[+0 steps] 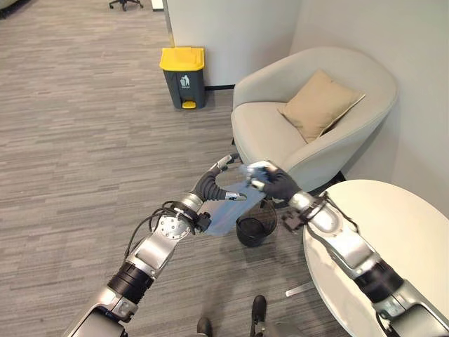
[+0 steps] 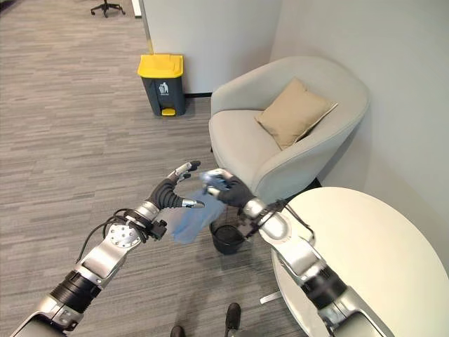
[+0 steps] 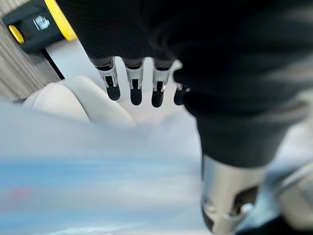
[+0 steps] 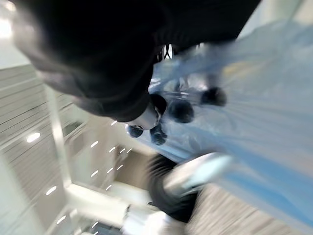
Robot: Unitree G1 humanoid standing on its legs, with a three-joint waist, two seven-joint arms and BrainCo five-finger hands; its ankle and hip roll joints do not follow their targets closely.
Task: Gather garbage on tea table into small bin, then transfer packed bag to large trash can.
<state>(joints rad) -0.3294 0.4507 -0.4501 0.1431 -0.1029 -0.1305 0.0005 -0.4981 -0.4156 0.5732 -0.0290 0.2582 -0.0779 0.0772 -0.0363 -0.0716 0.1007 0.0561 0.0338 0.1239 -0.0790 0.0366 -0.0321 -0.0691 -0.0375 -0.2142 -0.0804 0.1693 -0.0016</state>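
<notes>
Hanging limp, the translucent blue bag droops above the small bin.

No words or numbers can be read. A small white pictogram sign sits on the front of the grey, yellow-lidded trash can, below its lid.

Pale blue bag, yellow-lidded grey trash can, beige armchair

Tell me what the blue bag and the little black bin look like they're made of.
The pale blue translucent bag looks like thin plastic film: it drapes limp and lets light through. The small black round bin below it may be wire mesh or perforated metal, but its wall is too indistinct to tell.
</notes>
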